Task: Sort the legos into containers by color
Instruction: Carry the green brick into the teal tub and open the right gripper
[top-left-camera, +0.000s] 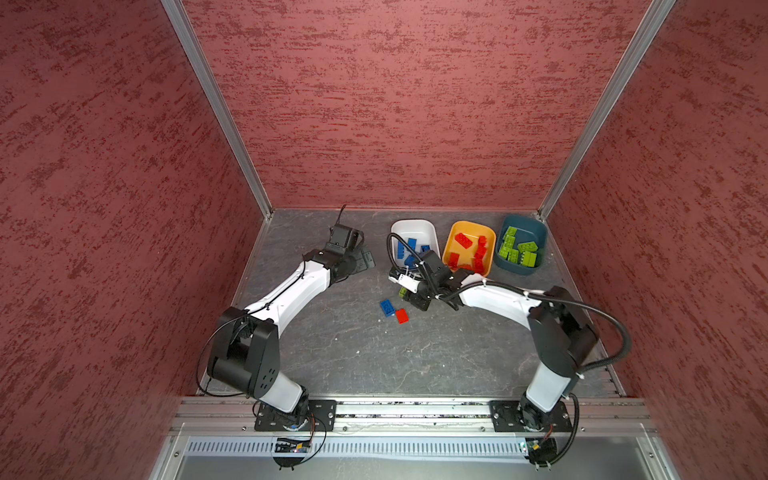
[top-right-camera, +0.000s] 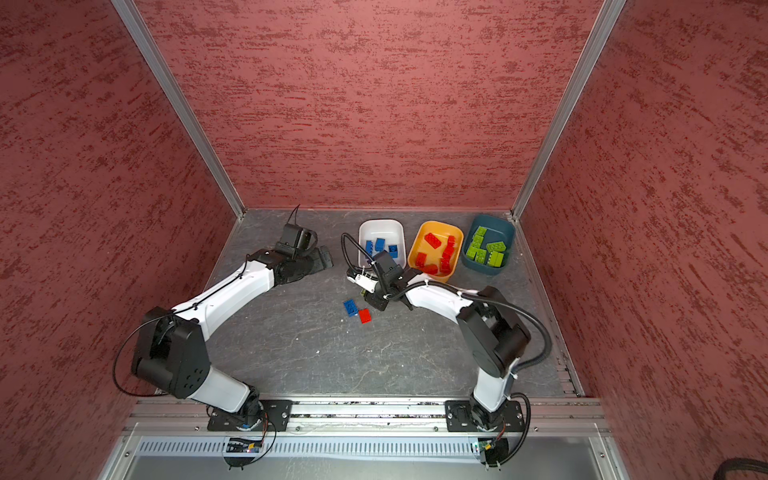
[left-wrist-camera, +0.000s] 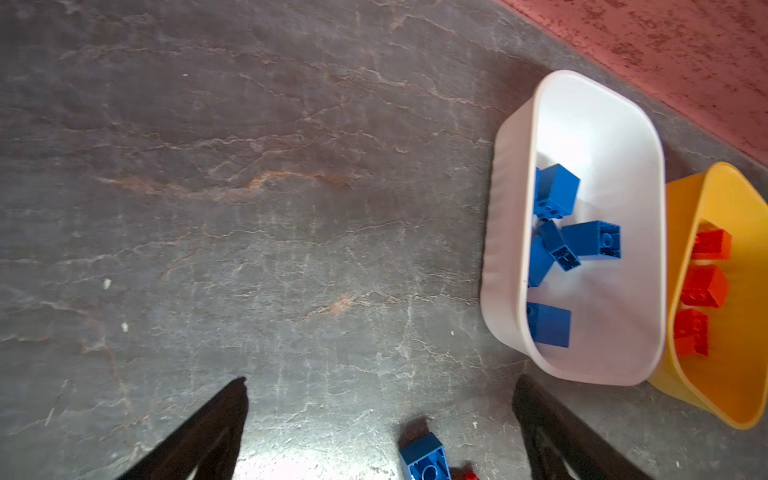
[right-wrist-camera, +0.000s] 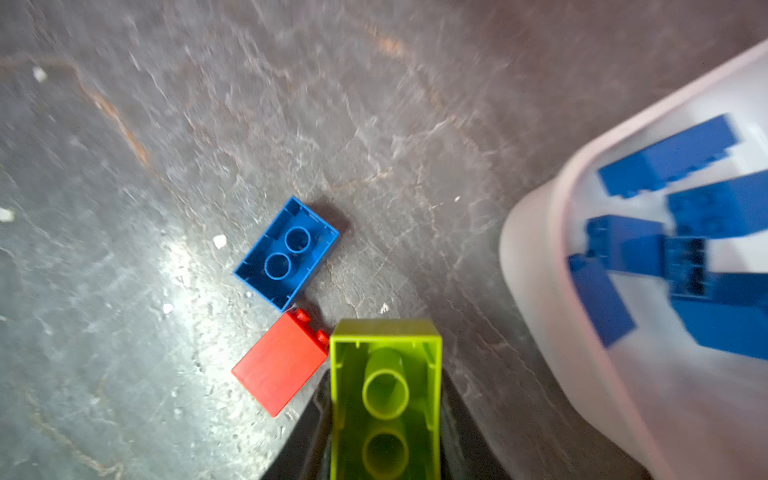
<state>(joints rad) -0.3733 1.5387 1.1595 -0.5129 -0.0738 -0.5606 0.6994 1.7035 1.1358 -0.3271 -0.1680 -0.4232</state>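
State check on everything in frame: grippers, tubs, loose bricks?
left gripper: open, empty, over table.
right gripper: shut on green lego.
green lego: held, hollow underside toward wrist camera.
blue lego: loose on table, studs down.
red lego: loose, on its side, beside blue lego.
white tub: blue legos only.
yellow-orange tub: red legos only.
teal tub: green legos only.

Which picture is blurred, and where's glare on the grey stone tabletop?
Right wrist view: blur smears the white plastic tub and its blue bricks; lime green plastic brick sharp; glare on the tabletop. Left wrist view: sharp, glare beside the loose blue brick. Both top views: sharp, evenly lit.
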